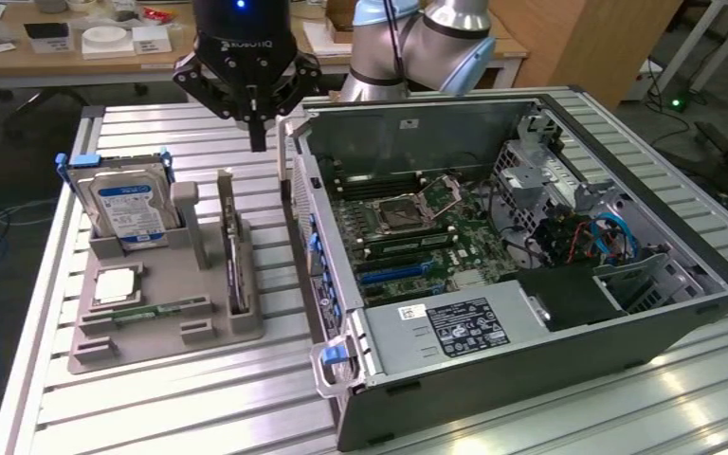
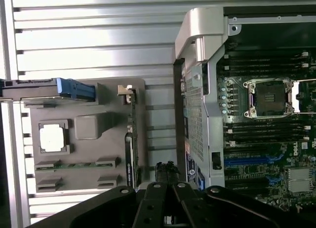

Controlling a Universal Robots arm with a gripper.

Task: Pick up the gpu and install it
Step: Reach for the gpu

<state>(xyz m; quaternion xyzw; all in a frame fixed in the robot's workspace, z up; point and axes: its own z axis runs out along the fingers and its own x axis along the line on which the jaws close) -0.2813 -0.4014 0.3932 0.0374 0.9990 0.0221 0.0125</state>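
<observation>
The gpu is a thin dark card standing on its edge in a slot of the grey holder, at the side nearest the computer case. In the wrist view the gpu shows edge-on with its silvery bracket end. My gripper hangs shut and holds nothing, above the table past the card's far end, between the holder and the case. Its closed fingertips show in the wrist view. The open computer case lies at the exterior view's right, with blue expansion slots on its motherboard.
The holder also carries a silver hard drive with a blue label, a processor chip and a green memory stick. The case wall rises close beside the holder. A cluttered desk stands behind the slatted metal table.
</observation>
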